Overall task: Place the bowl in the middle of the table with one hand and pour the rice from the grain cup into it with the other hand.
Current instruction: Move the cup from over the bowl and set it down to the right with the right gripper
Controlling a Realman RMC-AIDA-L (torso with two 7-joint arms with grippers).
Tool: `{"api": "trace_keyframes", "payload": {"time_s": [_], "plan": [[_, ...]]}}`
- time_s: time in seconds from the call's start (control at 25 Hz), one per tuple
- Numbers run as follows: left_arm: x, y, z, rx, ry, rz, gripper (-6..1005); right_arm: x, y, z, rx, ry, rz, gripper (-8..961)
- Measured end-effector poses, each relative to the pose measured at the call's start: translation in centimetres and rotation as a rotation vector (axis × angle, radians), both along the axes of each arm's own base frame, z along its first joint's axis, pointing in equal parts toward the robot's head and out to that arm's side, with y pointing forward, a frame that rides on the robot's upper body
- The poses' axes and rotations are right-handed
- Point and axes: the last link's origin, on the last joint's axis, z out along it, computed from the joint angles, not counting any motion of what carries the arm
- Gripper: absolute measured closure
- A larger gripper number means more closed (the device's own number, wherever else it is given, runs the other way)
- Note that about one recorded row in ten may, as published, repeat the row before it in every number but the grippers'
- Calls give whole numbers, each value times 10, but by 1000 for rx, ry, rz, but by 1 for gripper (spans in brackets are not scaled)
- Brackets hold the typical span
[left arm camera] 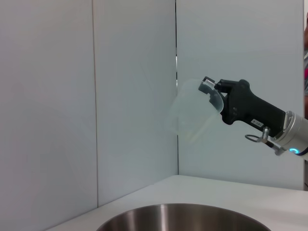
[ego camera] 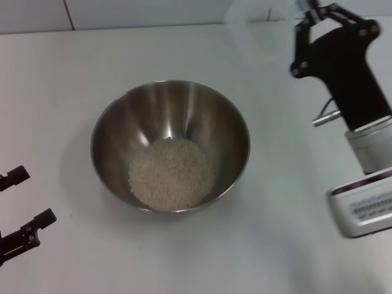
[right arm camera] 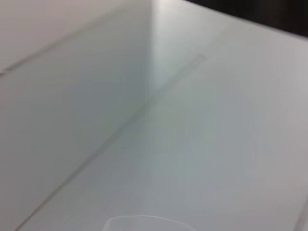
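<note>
The steel bowl [ego camera: 170, 122] stands in the middle of the white table [ego camera: 61, 92] with a pale heap of rice [ego camera: 171, 174] in its bottom. My right gripper [ego camera: 311, 13] is raised at the far right, beyond the bowl, and is shut on the clear grain cup [ego camera: 254, 30]. The left wrist view shows the cup [left arm camera: 192, 113] tilted in that gripper [left arm camera: 210, 87], with no rice visible in it, and the bowl's rim [left arm camera: 183, 211] below. My left gripper [ego camera: 27, 197] is open and empty at the near left, apart from the bowl.
A white wall with panel seams [ego camera: 122, 12] runs along the table's far edge. The right wrist view shows only the wall, a dark area above it and the cup's rim [right arm camera: 144, 221].
</note>
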Motion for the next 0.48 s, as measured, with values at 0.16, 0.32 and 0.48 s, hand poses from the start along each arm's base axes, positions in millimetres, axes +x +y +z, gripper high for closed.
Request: {"api": "trace_keyframes", "payload": {"time_s": [0.16,0.32,0.48], "plan": [[0,1,1,-2,0,0,208,13,2,6,-79,155,-62,934],[0,1,1,-3,-1,0,208,23,3,9,-120,231,-110,934],[0,2,2,-3,0,-3,208,26,2,10,-120,240,-122,934]]}}
